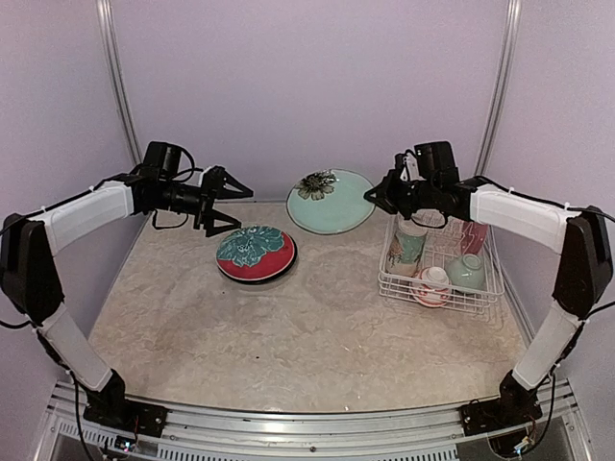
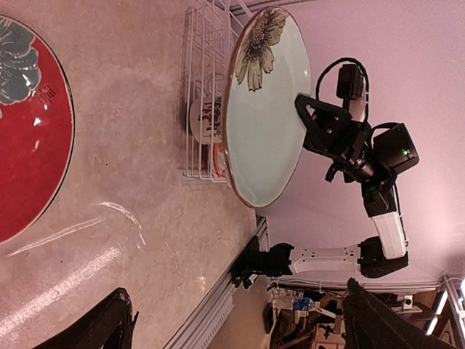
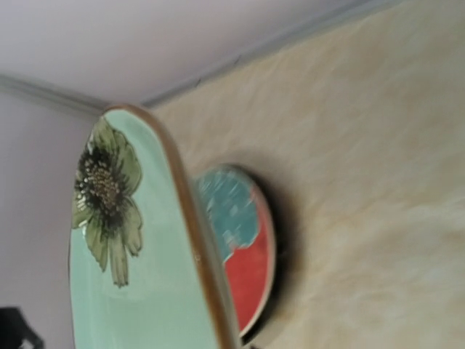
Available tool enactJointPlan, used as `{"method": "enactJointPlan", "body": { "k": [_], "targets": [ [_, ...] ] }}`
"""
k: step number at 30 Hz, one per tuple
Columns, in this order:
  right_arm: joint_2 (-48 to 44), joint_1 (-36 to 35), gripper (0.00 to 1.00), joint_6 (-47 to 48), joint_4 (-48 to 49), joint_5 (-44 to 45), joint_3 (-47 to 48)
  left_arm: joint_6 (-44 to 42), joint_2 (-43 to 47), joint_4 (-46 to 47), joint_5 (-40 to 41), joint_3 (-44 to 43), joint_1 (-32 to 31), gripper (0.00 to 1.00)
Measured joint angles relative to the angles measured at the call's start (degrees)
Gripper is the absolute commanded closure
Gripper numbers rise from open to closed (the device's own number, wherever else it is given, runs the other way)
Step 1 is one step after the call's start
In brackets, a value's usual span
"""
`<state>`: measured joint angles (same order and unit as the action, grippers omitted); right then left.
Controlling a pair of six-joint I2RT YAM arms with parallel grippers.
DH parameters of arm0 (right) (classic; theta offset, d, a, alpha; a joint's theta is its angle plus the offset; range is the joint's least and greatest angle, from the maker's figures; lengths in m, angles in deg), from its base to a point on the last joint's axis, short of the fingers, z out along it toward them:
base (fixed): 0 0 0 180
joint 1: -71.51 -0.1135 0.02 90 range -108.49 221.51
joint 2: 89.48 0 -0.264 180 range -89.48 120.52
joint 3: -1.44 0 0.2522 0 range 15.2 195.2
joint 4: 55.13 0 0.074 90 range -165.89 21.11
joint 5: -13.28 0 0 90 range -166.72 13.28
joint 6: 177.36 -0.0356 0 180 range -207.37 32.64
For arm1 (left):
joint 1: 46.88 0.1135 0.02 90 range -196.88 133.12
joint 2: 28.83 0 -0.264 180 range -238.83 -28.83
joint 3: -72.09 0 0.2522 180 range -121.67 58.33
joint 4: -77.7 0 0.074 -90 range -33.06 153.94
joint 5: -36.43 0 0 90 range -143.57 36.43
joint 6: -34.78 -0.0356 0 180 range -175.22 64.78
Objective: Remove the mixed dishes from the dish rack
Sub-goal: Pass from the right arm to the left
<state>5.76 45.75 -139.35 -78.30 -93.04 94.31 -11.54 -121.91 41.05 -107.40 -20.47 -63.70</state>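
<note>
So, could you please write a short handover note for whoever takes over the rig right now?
Left gripper: open, empty, near the red floral plate, which lies on the table.
Right gripper: shut on the light teal flower plate, held up beside the dish rack.
Done: two plates out of the rack.
Left: set the teal plate down, then unload mug, mint bowl, white-pink bowl, pink plate.

Teal plate (image 1: 332, 204): dark flower, brown rim. Red plate (image 1: 256, 254): teal floral. Mug (image 1: 408, 248): perhaps cream-teal pattern.
</note>
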Motion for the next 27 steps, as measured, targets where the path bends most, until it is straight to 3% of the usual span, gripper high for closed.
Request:
{"method": "enactJointPlan", "body": {
  "k": [8, 27],
  "targets": [
    [8.9, -4.52, 1.0, -4.7, 6.95, -5.29, 2.51, 5.03, -3.76, 6.45, -7.23, 2.23, 0.02, 0.2],
    [14.53, -8.92, 1.0, -9.03, 14.88, -9.64, 6.67, 6.67, -6.84, 6.49, -7.23, 2.23, 1.36, 0.62]
  ]
}}
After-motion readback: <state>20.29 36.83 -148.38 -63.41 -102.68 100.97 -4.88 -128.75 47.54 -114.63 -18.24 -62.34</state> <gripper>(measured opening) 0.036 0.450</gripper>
